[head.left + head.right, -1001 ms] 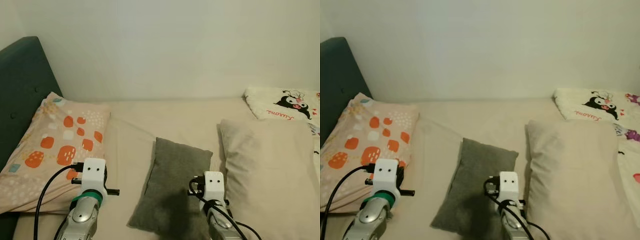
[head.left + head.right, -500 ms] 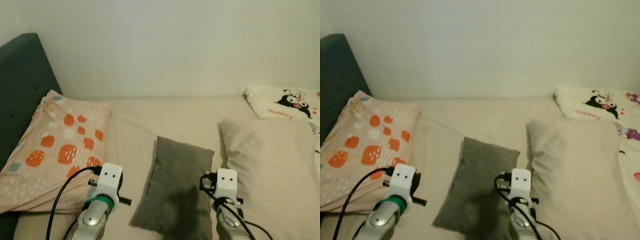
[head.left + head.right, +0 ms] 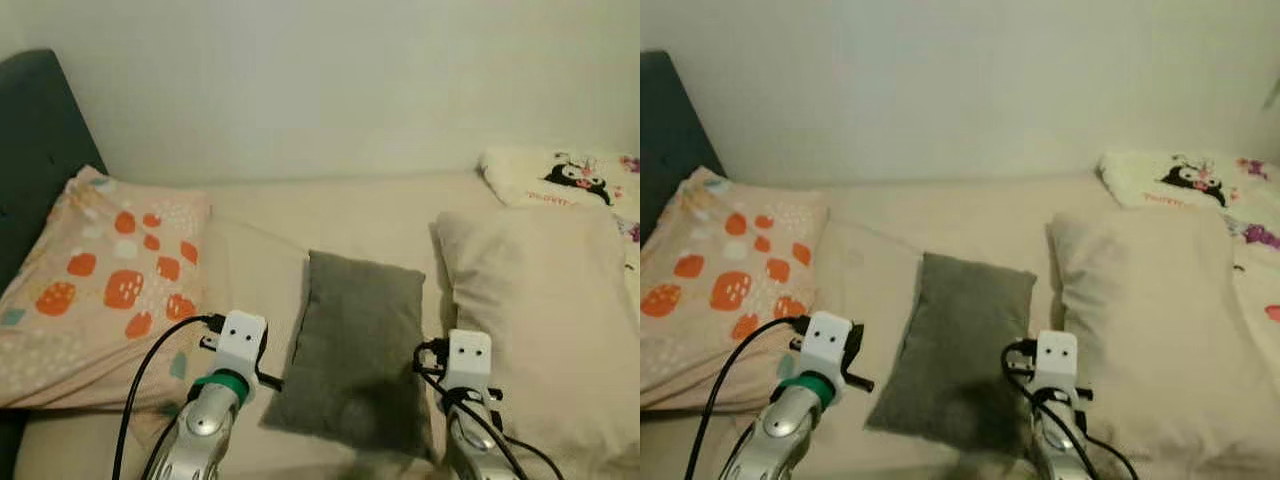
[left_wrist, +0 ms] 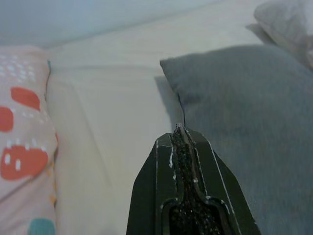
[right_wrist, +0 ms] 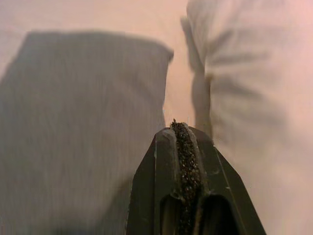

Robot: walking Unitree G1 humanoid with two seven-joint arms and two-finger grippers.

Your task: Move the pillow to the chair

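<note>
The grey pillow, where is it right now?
In the left eye view the grey pillow lies mid-bed, between the orange-spotted pillow on the left and the cream pillow on the right.

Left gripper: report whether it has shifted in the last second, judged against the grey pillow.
Yes. The left gripper, shut, has swung rightward, from beside the orange-spotted pillow to the left edge of the grey pillow.

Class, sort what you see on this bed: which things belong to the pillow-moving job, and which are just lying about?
Job: grey pillow; left hand and right hand, either side of it.

Lying about: orange-spotted pillow; cream pillow; cartoon-print blanket.
</note>
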